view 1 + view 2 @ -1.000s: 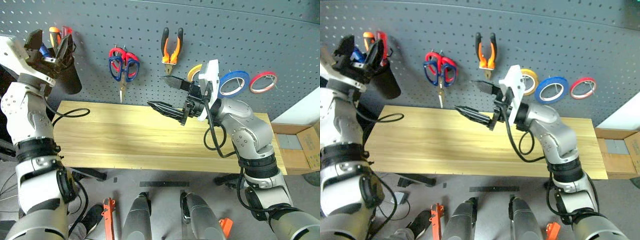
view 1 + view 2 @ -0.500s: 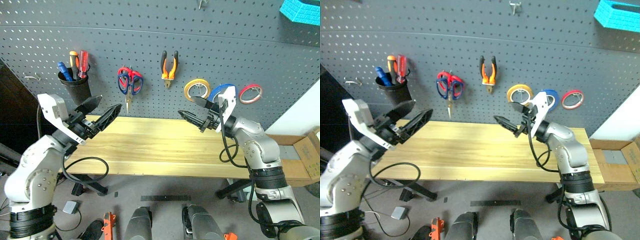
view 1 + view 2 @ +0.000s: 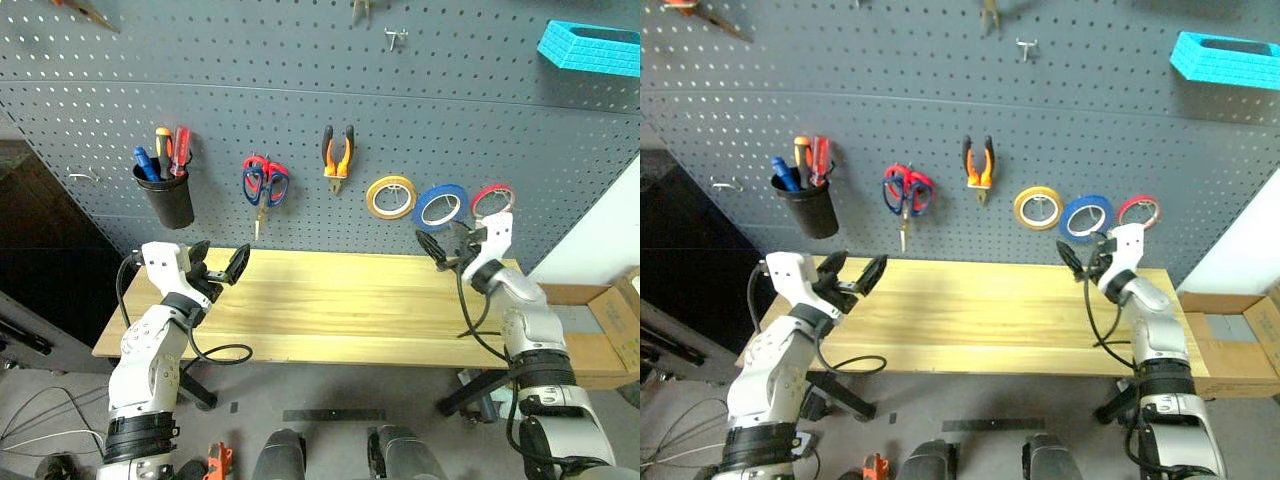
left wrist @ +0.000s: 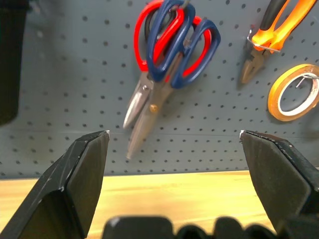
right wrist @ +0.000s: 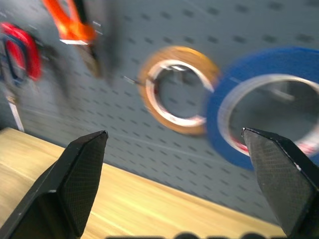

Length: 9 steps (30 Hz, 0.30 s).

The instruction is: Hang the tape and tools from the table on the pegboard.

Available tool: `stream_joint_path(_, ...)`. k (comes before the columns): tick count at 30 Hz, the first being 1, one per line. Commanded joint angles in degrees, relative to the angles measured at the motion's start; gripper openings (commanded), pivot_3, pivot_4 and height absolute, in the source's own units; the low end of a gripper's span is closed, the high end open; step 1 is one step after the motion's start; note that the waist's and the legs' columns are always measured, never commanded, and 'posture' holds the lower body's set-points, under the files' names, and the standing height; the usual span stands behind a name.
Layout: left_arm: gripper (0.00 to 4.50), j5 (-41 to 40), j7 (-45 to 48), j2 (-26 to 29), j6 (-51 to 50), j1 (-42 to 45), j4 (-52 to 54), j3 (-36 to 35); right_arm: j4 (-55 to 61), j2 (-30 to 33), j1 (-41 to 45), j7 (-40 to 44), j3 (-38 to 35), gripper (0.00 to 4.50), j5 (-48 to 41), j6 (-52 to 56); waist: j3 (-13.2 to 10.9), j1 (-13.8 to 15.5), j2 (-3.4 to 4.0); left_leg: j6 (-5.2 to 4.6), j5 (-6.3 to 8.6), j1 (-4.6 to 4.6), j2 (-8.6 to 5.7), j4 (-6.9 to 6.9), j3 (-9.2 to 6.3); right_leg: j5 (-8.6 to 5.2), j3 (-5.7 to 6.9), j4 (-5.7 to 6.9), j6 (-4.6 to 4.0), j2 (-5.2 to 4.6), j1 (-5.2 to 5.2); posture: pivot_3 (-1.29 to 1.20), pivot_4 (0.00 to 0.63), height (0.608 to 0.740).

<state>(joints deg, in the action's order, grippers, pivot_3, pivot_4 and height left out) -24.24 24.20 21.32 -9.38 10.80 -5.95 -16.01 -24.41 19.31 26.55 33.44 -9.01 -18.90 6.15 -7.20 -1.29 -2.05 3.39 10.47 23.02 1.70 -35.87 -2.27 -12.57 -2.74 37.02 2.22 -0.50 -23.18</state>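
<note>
The blue tape (image 3: 419, 210) hangs on the pegboard (image 3: 300, 90), and in the right wrist view the blue tape (image 5: 279, 60) is to the right. The orange-and-black pliers (image 3: 337, 153) and the dark blue scissors (image 4: 172, 25) hang on hooks. The red-handled screwdriver (image 3: 181, 138) stands in a black cup (image 3: 170, 200). My left gripper (image 3: 218, 262) is open over the left end of the table (image 3: 350, 300), pointing at the scissors. At the table's right end my right gripper (image 3: 445, 247) is open below the tape. Neither holds anything.
A yellow roll (image 3: 370, 197) and a red roll (image 3: 476, 200) hang either side of the blue one. Red-handled scissors (image 4: 142, 35) hang behind the blue pair. A turquoise basket (image 3: 590, 45) sits high on the right, and a cardboard box (image 3: 625, 320) lies beside the table's right end.
The camera has tilted up. My left arm came down from the cup to the table's left end. My right arm swung right and down to below the tapes. Both grippers stayed open.
</note>
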Motion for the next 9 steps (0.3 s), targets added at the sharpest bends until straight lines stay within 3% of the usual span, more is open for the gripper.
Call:
stream_joint_path(1, 4.47, 3.40, -1.83, 1.08, 3.82, 2.33, -5.85, -1.35, -1.90, 0.14, -0.44, -0.46, -1.09, 4.50, 1.01, -3.46, 0.51, -0.44, 0.07, 0.00, 0.00, -0.06, 0.00, 0.01, 0.00, 0.00, -0.01, 0.01, 0.00, 0.01, 0.03, 0.02, 0.035, 0.740)
stream_joint_path(9, 4.47, 5.14, -2.21, 0.63, 4.83, -0.03, -7.35, -1.32, -2.32, -1.87, -1.12, -1.11, -1.08, 4.50, 1.24, -4.06, 0.65, -1.11, 0.15, -0.01, 0.00, -0.09, 0.01, -0.01, 0.04, 0.00, -0.12, 0.09, 0.01, 0.03, 0.02, 0.04, 0.030, 0.740)
